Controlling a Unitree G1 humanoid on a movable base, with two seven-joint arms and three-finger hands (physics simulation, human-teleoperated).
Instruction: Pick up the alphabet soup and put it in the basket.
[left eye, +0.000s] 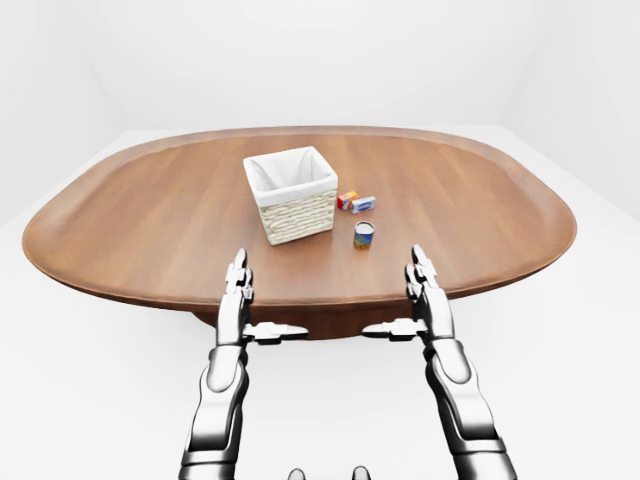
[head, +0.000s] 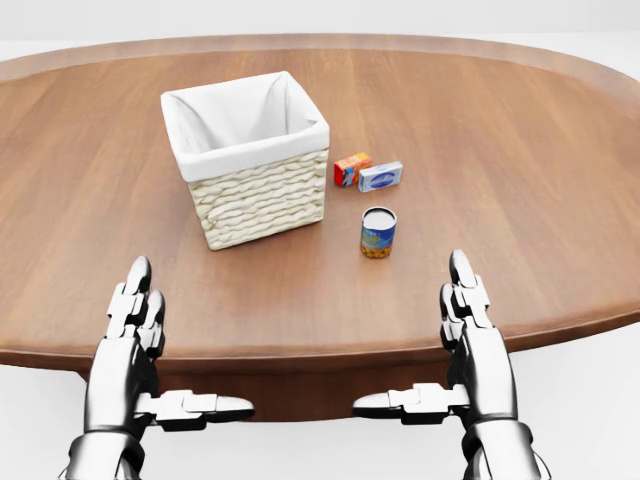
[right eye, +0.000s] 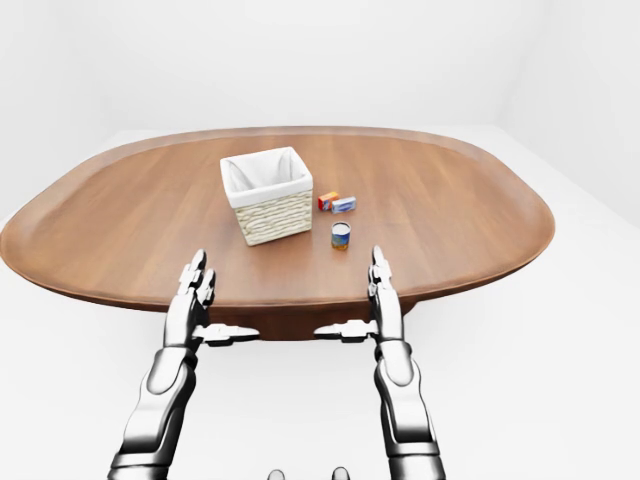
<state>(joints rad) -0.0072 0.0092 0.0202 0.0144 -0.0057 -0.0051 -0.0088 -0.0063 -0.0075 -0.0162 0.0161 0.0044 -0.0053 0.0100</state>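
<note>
Bright, even, sharp renders; faint shadows

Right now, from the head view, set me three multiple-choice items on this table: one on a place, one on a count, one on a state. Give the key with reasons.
1. In the head view, where does the alphabet soup can stand relative to the basket?
A. inside it
B. to its right, on the table
C. to its left, on the table

2. How many small boxes lie beside the basket?
A. two
B. four
C. none

3. What state are the robot's hands in?
A. both open and holding nothing
B. right shut on the can
C. left shut on the basket rim

Key: B, since the can stands upright on the table, right of the basket; A, an orange box and a blue-and-white box; A, the left hand and right hand have their fingers extended near the table's bottom edge.
</note>
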